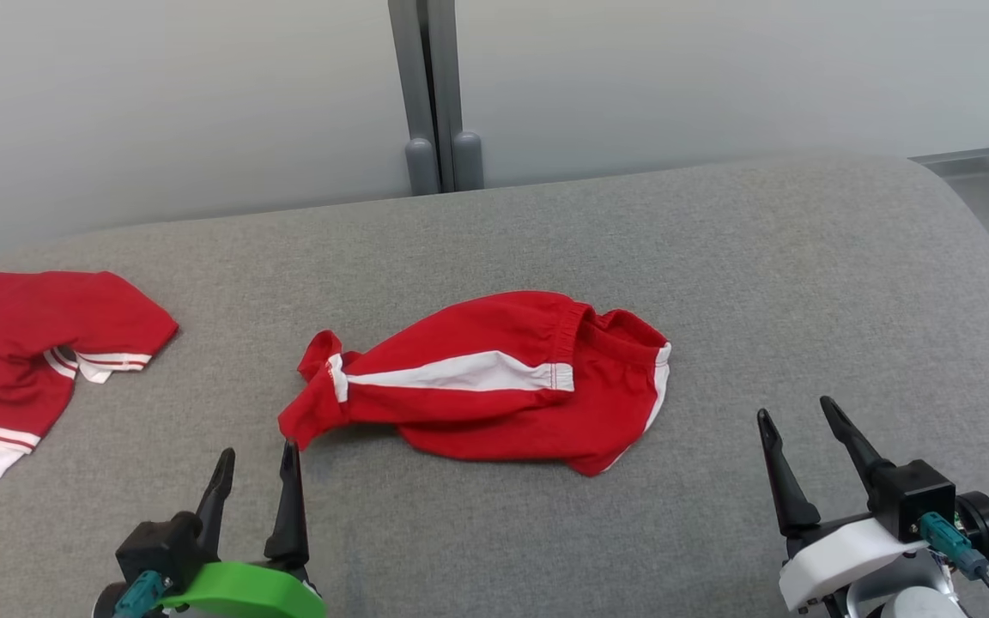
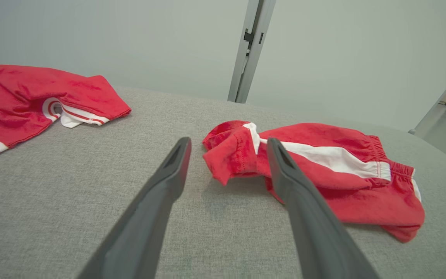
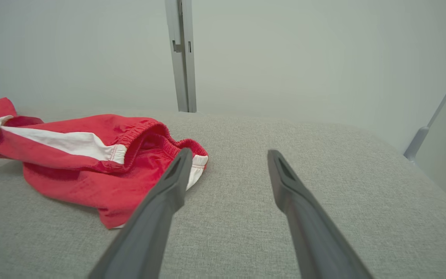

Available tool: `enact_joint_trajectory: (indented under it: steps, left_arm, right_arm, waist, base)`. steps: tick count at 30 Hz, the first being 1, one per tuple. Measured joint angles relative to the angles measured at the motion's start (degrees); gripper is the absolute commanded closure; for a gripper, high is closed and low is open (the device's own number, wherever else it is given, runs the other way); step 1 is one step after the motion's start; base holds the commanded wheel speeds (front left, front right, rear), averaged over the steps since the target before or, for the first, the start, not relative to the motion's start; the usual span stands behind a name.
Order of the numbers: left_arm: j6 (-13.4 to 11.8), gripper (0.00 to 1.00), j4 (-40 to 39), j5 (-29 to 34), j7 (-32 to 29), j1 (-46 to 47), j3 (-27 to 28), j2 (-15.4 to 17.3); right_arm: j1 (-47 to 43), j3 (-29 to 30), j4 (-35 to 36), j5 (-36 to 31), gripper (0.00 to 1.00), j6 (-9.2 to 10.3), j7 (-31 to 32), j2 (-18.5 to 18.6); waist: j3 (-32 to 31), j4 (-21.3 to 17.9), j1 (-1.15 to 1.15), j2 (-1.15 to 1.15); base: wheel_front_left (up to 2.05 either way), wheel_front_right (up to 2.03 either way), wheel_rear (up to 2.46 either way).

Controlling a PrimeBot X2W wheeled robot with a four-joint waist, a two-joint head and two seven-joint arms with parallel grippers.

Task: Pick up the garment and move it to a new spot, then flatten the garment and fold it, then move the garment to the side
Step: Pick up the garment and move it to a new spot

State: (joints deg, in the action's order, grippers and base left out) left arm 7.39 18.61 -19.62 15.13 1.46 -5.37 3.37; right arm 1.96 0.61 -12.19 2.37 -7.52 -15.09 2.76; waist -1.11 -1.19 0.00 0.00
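Red cloth is bunching at the leg end just beyond the left gripper, so a pinch there is risking a twisted lump lifting instead of the whole shorts. Both grippers are hovering low over the grey cushion with jaws spread, the right gripper standing apart at the near right. The shorts are lying mid-cushion, and another red garment is resting at the far left.

Red shorts with a white side stripe; red shirt trimmed in white and red bands; grey fabric table.
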Motion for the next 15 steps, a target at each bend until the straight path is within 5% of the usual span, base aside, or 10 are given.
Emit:
enact_joint_trajectory:
  steps: [15]
  left_arm:
    - [0.0,0.00,-3.0,1.1,0.0,-5.6,0.5,-0.5]
  right_arm:
    - [-1.8,-1.5,-1.1,2.2,0.00,0.00,0.0,0.0]
  waist:
    - [-1.9,1.1,0.00,0.00]
  base:
    - [0.00,0.00,0.00]
